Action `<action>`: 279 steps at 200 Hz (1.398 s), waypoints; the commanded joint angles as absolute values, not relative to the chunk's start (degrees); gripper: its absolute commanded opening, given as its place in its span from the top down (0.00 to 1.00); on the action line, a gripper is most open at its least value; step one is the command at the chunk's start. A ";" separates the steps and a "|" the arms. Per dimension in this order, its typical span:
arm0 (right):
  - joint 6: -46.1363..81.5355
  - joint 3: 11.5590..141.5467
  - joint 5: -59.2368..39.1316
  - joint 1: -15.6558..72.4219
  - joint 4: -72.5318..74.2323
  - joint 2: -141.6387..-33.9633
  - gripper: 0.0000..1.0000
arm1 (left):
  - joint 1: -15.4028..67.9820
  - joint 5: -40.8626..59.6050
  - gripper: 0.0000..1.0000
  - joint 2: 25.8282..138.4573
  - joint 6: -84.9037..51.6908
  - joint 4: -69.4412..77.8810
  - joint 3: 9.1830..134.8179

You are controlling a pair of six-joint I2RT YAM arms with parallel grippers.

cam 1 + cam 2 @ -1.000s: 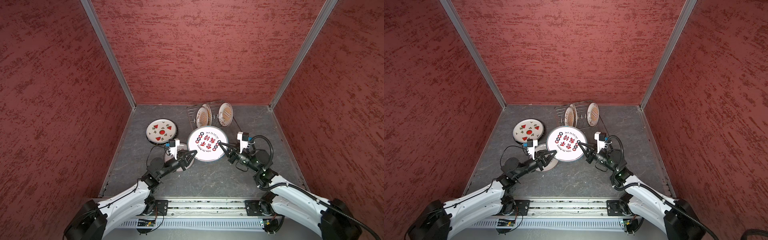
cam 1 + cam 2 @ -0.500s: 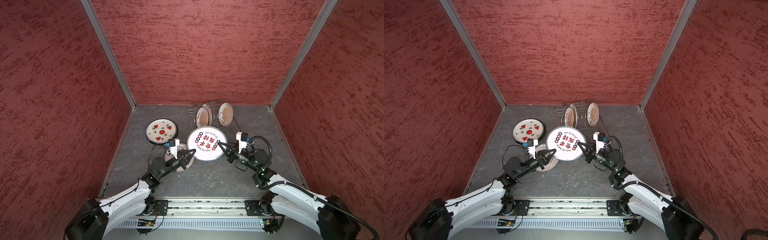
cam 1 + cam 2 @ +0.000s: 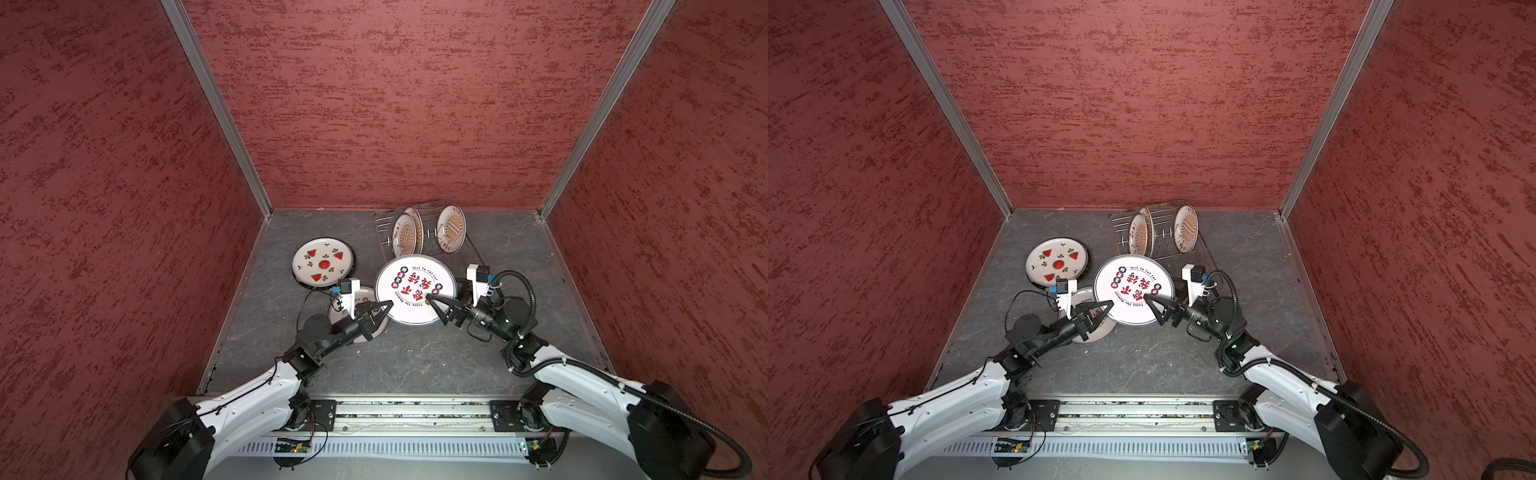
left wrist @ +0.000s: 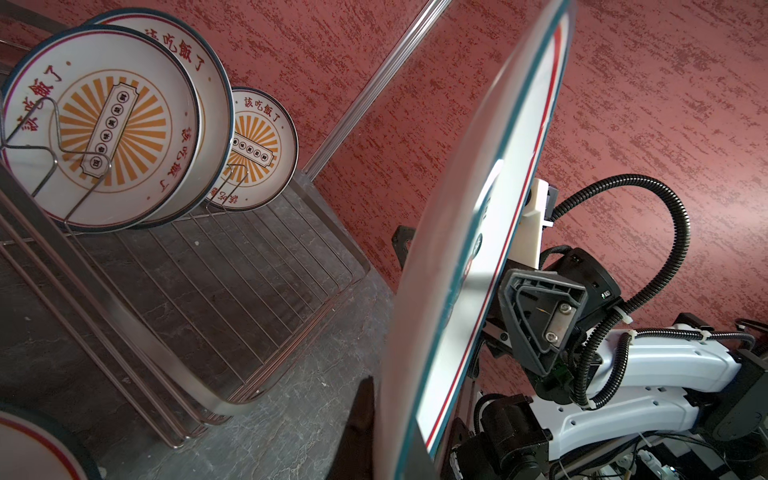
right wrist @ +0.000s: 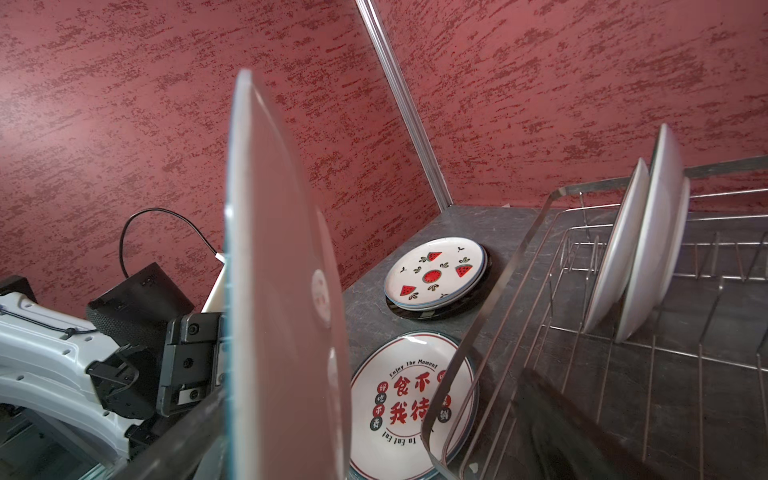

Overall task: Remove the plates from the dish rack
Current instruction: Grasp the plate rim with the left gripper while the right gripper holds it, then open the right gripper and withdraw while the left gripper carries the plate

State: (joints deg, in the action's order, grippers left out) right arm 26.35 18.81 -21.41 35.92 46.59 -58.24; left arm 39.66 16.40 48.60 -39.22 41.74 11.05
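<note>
A large white plate (image 3: 415,286) (image 3: 1133,289) with red characters hangs above the table between both arms. My left gripper (image 3: 384,309) (image 3: 1104,307) is shut on its left rim; in the left wrist view the plate (image 4: 478,249) runs edge-on between the fingers of that gripper (image 4: 390,415). My right gripper (image 3: 434,307) (image 5: 374,382) is open at the right rim, with the plate (image 5: 282,291) beside one finger and the other finger far off. The dish rack (image 3: 430,232) (image 4: 166,345) at the back holds three upright sunburst plates (image 3: 405,235) (image 4: 104,124).
A watermelon plate (image 3: 322,262) (image 5: 434,274) tops a small stack at the left. Another red-character plate (image 3: 368,293) (image 5: 409,399) lies flat under the left gripper. Red walls close in on three sides. The rack's front rim (image 5: 498,291) runs close to the right gripper.
The left gripper has closed onto the plate's left rim. The right gripper's jaws, shut on the right rim before, now stand wide open. The plate has barely moved.
</note>
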 commanded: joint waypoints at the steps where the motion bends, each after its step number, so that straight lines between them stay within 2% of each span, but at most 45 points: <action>1: 26.58 20.37 -21.00 36.25 48.12 -58.44 0.01 | 39.90 15.58 1.00 47.08 -39.86 44.13 11.94; 46: 26.50 20.23 -20.74 36.30 48.43 -58.79 0.01 | 39.54 12.82 1.00 43.63 -40.50 38.48 11.64; 91: 25.18 21.31 -19.78 37.28 48.50 -61.11 0.01 | 29.29 15.23 1.00 29.43 -45.25 21.79 11.10; 128: 19.33 25.79 -13.81 41.80 44.12 -65.39 0.01 | 25.66 15.23 1.00 21.13 -48.37 11.87 11.07; 161: 16.03 31.54 -9.05 44.61 40.27 -70.53 0.01 | 23.21 16.46 1.00 18.38 -52.69 5.61 10.40; 242: 13.86 36.97 -4.88 46.81 37.34 -77.21 0.01 | 13.67 17.83 1.00 13.13 -57.29 -11.73 10.78; 279: 12.47 39.63 -3.19 48.60 35.39 -80.18 0.01 | 9.83 20.98 1.00 13.94 -59.25 -13.54 10.57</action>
